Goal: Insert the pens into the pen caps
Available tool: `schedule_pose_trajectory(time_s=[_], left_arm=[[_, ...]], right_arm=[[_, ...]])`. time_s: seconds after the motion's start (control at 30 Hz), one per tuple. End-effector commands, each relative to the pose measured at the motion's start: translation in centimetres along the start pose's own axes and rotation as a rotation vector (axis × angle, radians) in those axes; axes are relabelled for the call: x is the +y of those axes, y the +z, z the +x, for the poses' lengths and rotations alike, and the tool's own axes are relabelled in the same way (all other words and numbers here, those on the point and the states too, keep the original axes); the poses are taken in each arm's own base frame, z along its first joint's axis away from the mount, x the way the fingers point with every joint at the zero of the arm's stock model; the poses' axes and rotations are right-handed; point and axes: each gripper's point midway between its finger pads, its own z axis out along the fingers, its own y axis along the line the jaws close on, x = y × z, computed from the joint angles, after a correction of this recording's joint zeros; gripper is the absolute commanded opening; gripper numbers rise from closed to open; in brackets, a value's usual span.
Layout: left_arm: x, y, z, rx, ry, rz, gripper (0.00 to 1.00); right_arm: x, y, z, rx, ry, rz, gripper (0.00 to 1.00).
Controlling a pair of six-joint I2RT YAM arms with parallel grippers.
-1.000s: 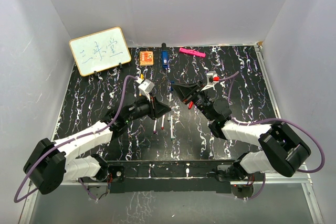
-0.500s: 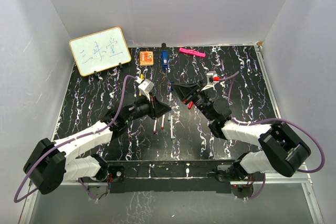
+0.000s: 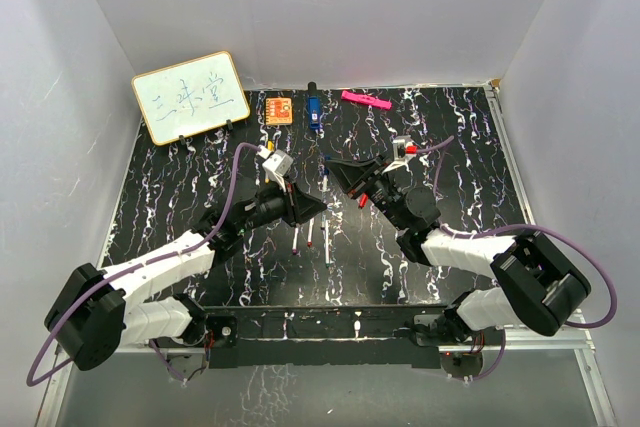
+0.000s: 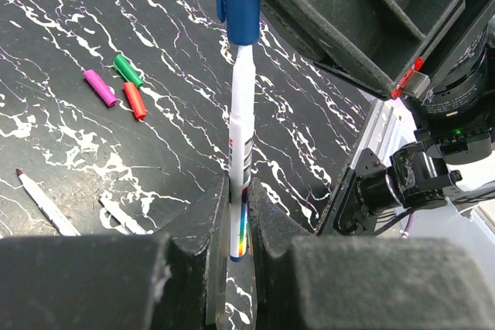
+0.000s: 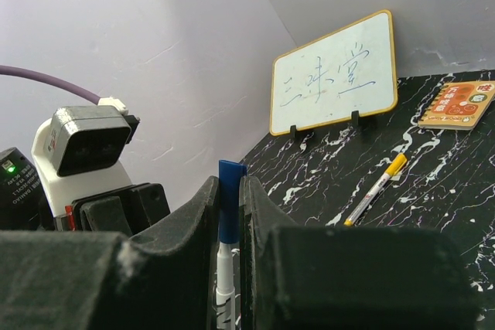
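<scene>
Both arms meet over the middle of the table [image 3: 170, 187], and this is the mating, done in mid-air. The left pincer [image 4: 240, 214] is clenched on the tail end of a white pen [image 4: 240, 113], and the barrel runs straight out from between its fingers. The right pincer [image 5: 230, 191] is clamped across the blue cap [image 4: 237, 1], which sits directly over the pen's far tip. The cap looks at least started onto that tip, but I can't tell how deep it has gone.

As for handling, I'd call the pen light, stiff and smooth-skinned, so it may well slide back through the pads under an end-on push. With the hold so far back, a long free length could swing off line, and a grip nearer mid-barrel would likely be steadier. The cap is short, hard and hollow. It is best pinched across its sides with the mouth left free, which is how it appears to be held.

Down on the table, left of the held pen, three loose caps [image 4: 128, 69] in purple, green and red lie close together. Two more pens [image 4: 46, 202] lie nearer. A yellow-capped pen [image 5: 377, 188] lies far off, near the whiteboard [image 5: 334, 75].
</scene>
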Motion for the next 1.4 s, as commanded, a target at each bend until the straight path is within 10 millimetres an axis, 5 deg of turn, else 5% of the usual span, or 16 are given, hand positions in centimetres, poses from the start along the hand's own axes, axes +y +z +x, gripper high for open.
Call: schedule_pose_trajectory(time_s=[0.0, 0.63, 1.37], left_arm=[[-1.3, 0.2, -2.6, -0.079, 0.025, 0.027, 0.0], [-1.4, -0.3, -5.2, -0.158, 0.026, -0.021, 0.0], [-2.0, -0.5, -11.5, -0.309, 0.122, -0.09, 0.0]], right_arm=[[1.7, 0.5, -0.6, -0.018, -0.001, -0.065, 0.0], [2.3, -0.3, 1.7, 0.086, -0.013, -0.105, 0.0], [0.8, -0.8, 7.1, 0.293, -0.158, 0.009, 0.0]])
